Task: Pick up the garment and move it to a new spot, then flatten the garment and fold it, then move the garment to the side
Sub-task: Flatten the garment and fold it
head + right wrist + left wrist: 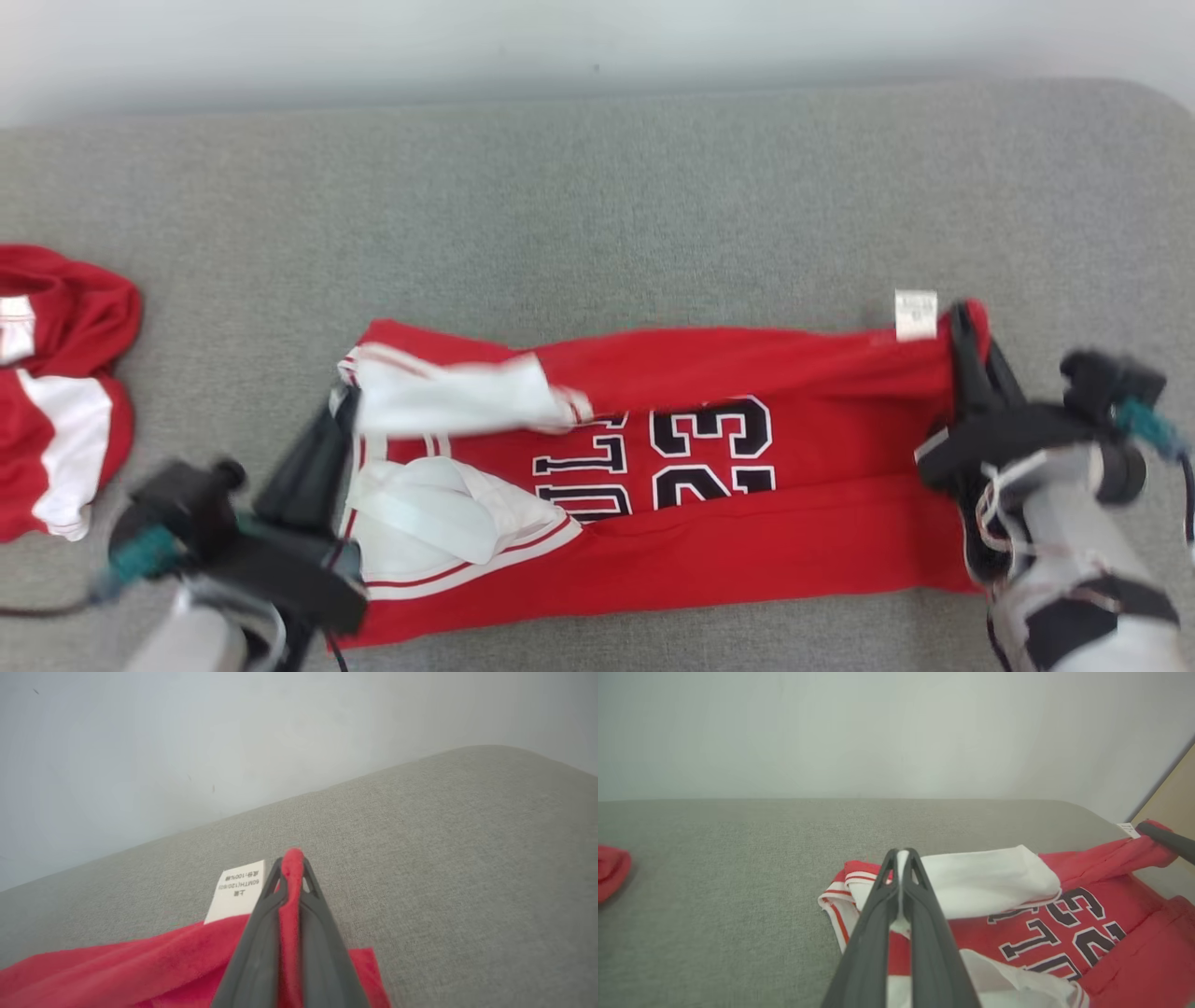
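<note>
Across middle of grey padded surface (597, 187), seeing red garment (747, 523) lying stretched side to side, front up, w/ dark "23" and lettering turned sideways. Pinching its white-trimmed neck/armhole end w/ left gripper (347, 406), pressed together on white cloth. In left wrist view, noting strip of white fabric squeezed btwn the closed fingers (878, 924). Clamping opposite end w/ right gripper (963, 322), closed tight on a red corner of the hem. In right wrist view, seeing red cloth poking out past the fingertips (315, 924). Noting white care label (916, 315) sticking out just beside that right grip, attached at the red edge. Noting white lining (448, 397) folded over onto red chest area near left end, w/ another white part bunched below it, both touching the lettering. Holding cloth fairly taut btwn the two grips. Seeing second red-and-white garment (56, 392) crumpled at far left of surface, well apart from the held one. Seeing pale wall (597, 37) running along far side of surface.
</note>
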Controlling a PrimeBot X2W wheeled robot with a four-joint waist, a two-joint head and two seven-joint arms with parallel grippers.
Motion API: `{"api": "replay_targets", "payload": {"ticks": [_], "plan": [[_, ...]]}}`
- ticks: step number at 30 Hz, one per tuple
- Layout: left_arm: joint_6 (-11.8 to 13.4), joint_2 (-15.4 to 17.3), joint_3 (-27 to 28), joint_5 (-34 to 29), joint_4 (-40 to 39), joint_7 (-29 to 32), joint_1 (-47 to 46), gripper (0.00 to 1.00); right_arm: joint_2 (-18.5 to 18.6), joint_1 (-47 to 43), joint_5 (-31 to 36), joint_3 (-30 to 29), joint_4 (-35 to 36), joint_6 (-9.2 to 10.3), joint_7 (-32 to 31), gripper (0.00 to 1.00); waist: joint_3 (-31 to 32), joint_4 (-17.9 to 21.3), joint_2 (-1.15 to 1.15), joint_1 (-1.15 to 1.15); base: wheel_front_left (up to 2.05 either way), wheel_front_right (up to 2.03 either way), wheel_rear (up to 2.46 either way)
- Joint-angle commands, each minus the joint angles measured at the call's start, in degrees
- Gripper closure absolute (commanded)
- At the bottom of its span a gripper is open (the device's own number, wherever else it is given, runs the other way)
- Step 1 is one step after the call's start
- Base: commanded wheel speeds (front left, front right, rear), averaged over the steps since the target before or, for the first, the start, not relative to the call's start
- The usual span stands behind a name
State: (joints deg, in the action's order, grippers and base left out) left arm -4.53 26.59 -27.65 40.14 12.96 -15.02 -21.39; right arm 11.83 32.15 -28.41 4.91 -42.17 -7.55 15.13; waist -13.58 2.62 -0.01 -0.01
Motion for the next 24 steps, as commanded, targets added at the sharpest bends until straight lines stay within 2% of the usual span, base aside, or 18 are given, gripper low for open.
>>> {"api": "replay_targets", "payload": {"ticks": [1, 8, 14, 15, 16, 17, 18, 19, 20, 24], "plan": [[0.0, -1.1, 0.7, -1.5, 0.4, -0.1, 2.0, 1.0, -0.3, -2.2, 0.6, -0.6, 1.1, 0.14, 0.0, 1.0, 1.2, -0.7, 0.01, 0.01, 0.0, 0.0, 0.0], [-1.4, -7.0, 5.1, -6.4, 3.2, -0.1, 7.9, 1.0, -1.9, -8.9, 2.6, -2.9, 5.5, 0.14, 0.1, 1.0, 2.9, -1.0, 0.01, 0.01, 0.0, 0.0, 0.0], [-2.0, -9.4, 7.1, -9.7, 6.4, -0.1, 9.8, 1.0, -2.4, -11.1, 4.0, -3.4, 6.2, 0.14, 0.1, 1.0, 3.6, -1.2, 0.01, 0.01, 0.0, 0.0, 0.0], [-2.3, -9.6, 7.4, -10.2, 7.0, -0.1, 10.0, 1.0, -2.5, -11.3, 4.2, -3.5, 6.0, 0.14, 0.1, 0.71, 3.8, -1.2, 0.01, 0.01, 0.0, 0.0, 0.0], [-2.5, -10.0, 7.9, -10.5, 7.6, -0.1, 9.9, 1.0, -2.6, -11.5, 4.4, -3.6, 5.9, 0.14, 0.1, 0.28, 4.0, -1.2, 0.01, 0.01, 0.0, 0.0, 0.0], [-2.5, -10.6, 8.3, -11.0, 7.9, -0.1, 9.8, 0.69, -2.6, -11.7, 4.4, -3.7, 5.9, 0.14, 0.1, 0.0, 4.2, -1.2, 0.01, 0.01, 0.0, 0.0, 0.0], [-2.6, -11.0, 8.9, -11.6, 8.0, -0.1, 9.9, 0.5, -2.7, -11.9, 4.3, -3.8, 5.8, 0.14, 0.1, 0.0, 4.5, -1.3, 0.01, 0.01, 0.0, 0.0, 0.0], [-2.7, -11.3, 9.4, -11.9, 8.1, -0.1, 10.1, 0.05, -2.8, -12.3, 4.2, -3.9, 5.7, 0.14, 0.1, 0.0, 4.7, -1.3, 0.01, 0.01, 0.0, 0.0, 0.0], [-2.8, -11.6, 9.9, -12.2, 8.3, -0.1, 10.4, 0.0, -2.8, -12.6, 4.0, -4.1, 5.8, 0.14, 0.1, 0.0, 5.0, -1.4, 0.01, 0.01, 0.0, 0.0, 0.0], [-3.0, -13.3, 12.5, -14.4, 7.4, -0.1, 11.9, 0.0, -2.8, -13.7, 3.7, -4.7, 7.0, 0.14, 0.1, 0.0, 5.9, -1.6, 0.01, 0.01, 0.0, 0.0, 0.0]]}}
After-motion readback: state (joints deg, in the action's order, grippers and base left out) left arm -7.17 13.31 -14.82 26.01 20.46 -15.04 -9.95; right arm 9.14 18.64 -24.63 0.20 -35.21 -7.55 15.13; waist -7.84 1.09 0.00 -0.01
